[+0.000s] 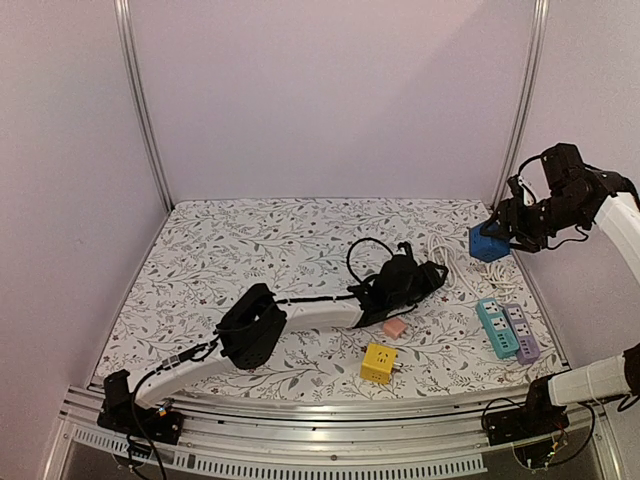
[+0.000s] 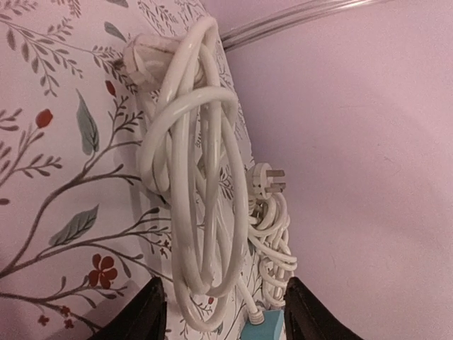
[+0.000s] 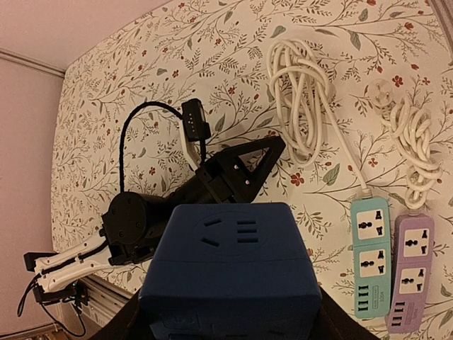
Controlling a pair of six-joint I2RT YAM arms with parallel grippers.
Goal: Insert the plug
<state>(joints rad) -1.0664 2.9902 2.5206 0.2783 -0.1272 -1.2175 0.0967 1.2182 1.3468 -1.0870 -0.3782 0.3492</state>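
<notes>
Each arm consisted of white tubular links joined by black motor housings. The left arm point(image 1: 320, 315) carried a bulky black elbow housing point(image 1: 252, 325) and a black base block point(image 1: 120, 395). A thin black cable point(image 1: 352, 255) looped beside its wrist and ran to a small black connector point(image 3: 192, 117). The left pincer point(image 2: 225, 315) had matte black fingers point(image 2: 145, 317). The right arm point(image 1: 620, 225) had a black wrist assembly point(image 1: 560, 185), a black right pincer point(image 1: 495, 232) and loose black wiring at its black base point(image 1: 520, 420).
</notes>
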